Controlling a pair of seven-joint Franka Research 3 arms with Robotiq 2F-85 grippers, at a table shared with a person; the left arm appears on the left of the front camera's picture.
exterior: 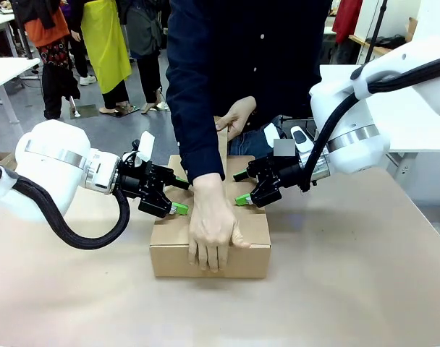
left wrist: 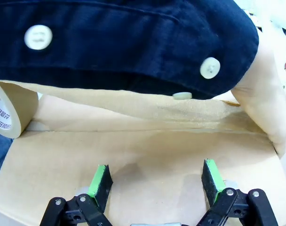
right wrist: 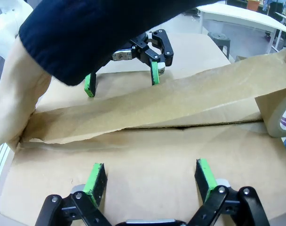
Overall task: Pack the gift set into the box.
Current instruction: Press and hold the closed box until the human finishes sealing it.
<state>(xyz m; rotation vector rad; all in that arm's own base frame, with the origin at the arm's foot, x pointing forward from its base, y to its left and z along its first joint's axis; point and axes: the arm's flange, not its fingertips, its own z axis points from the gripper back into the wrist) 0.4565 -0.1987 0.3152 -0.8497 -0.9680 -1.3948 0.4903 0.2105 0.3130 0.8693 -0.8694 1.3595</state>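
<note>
The box (exterior: 210,246) is seen near the middle of the tabletop (exterior: 350,289) with its flaps folded shut, so packing is judged done; the gift set cannot be seen. Tape (right wrist: 180,101) from a roll (left wrist: 11,113) is being laid along the seam by the person's hand (exterior: 211,228). The left gripper (exterior: 178,208) and right gripper (exterior: 243,199) are pressed on the flaps, jaws apart, clamped on nothing

The box (exterior: 210,249) sits mid-table (exterior: 365,289), between the left gripper (exterior: 178,207) on its left and the right gripper (exterior: 243,198) on its right. A person's hand (exterior: 213,228) lies on its near edge. A tape roll (left wrist: 11,110) hangs behind its far edge, with a strip of tape (right wrist: 180,101) running along the top seam.
</note>
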